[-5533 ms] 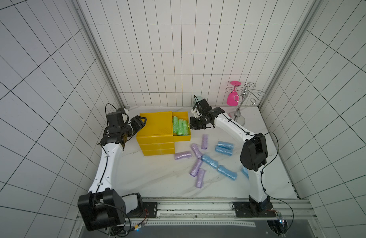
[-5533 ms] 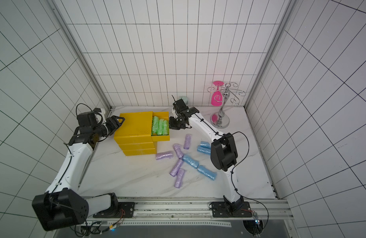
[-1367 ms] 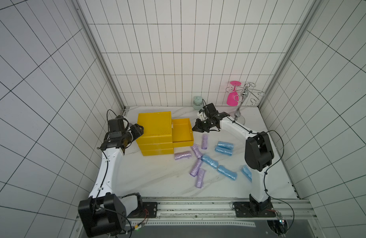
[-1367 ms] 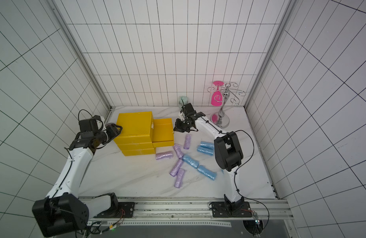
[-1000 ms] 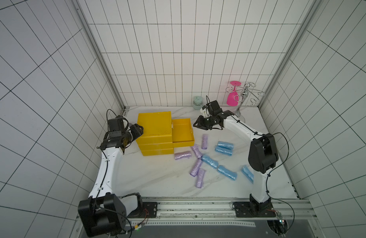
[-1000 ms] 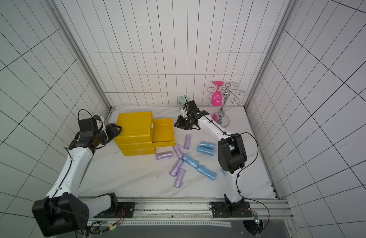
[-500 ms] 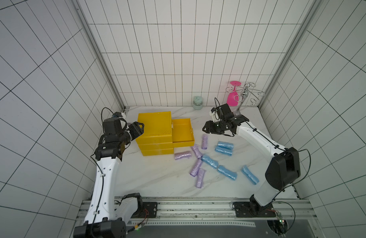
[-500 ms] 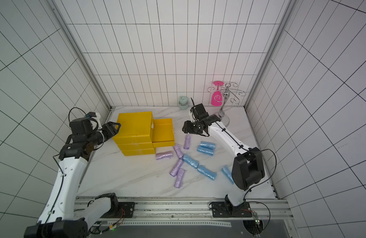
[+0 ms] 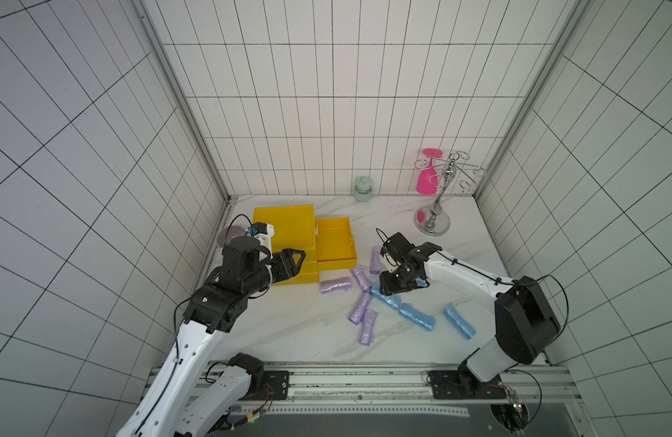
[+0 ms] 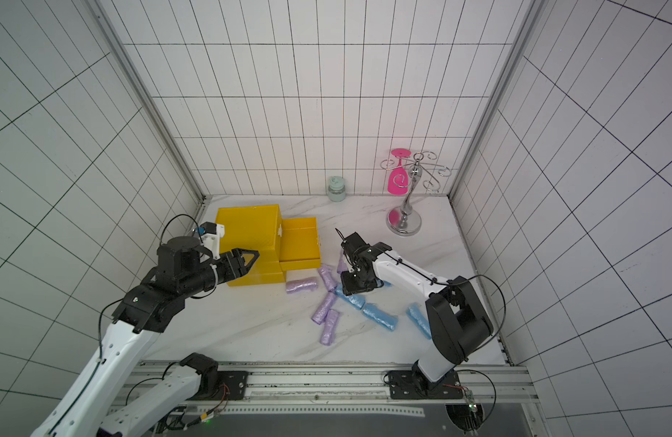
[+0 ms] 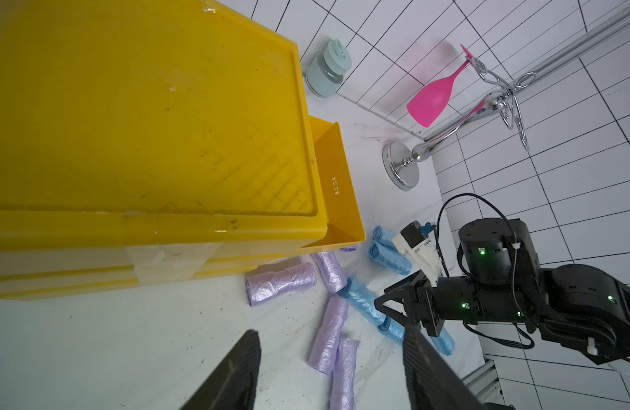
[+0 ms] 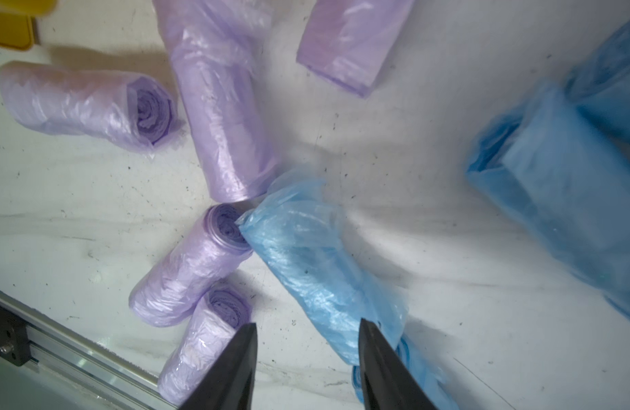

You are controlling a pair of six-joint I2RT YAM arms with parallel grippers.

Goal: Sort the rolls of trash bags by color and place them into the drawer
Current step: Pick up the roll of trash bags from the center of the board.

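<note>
Right wrist view | my right gripper (image 12: 306,323): jaws apart, holding nothing | blue roll (image 12: 306,262) just ahead, near drawer (image 9: 336,265) | long axis slants across jaw gap | right arm (image 9: 467,272) nearer

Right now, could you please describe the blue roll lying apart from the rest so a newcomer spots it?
From the yellow drawer unit at the table's back left, follow the scattered rolls toward the front right. The last one, near the right arm's big black joint, is the blue roll. Unlike the other blue rolls, it lies alone, touching none.
</note>
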